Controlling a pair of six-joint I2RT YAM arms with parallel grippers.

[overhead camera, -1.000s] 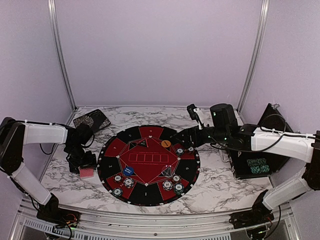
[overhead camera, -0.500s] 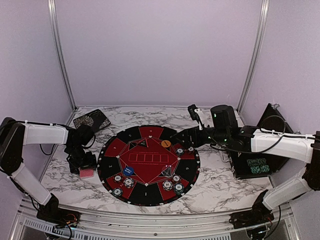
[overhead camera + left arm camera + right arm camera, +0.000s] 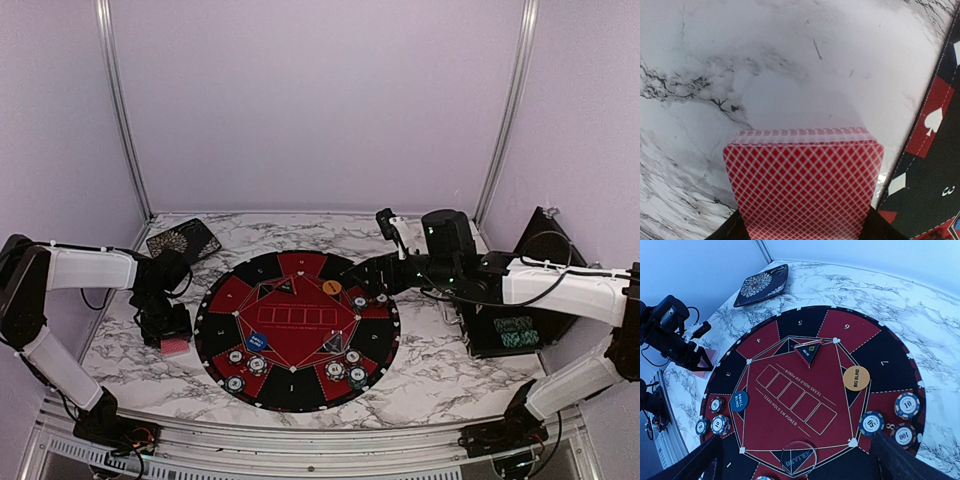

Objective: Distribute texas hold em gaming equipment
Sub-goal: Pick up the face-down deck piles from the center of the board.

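- Top external view, nearest band: the poker chips (image 3: 258, 365) sit in small groups on the near rim of the mat (image 3: 300, 395). Each group lies on its own numbered segment, which reads as stakes already allotted to those seats.
- The blue marker (image 3: 258, 342) lies on the mat just inward of the near-left chip group. It probably flags that seat's blind.
- The deck of red-backed cards (image 3: 802, 185) rests flat and face down on the desk (image 3: 430, 380), just off the mat's left edge.
- The left gripper (image 3: 805, 230) is lowered over the deck. Its jaws bear on both side edges, pinching the deck, which suits lifting it or squaring it for dealing.
- The right gripper (image 3: 797, 436) hovers above the mat's right half, spread wide and holding nothing. That posture suits coming down over a chip or a disc.
- Further chips lie on the mat's right rim below the right gripper.
- The orange disc (image 3: 856, 378) lies on the mat just inward of those right-rim chips and marks the other blind.
- The black case (image 3: 515, 330) stands on the desk to the right of the mat.
- The patterned dish (image 3: 183, 240) lies on the desk beyond the mat's far-left rim, well apart from it.
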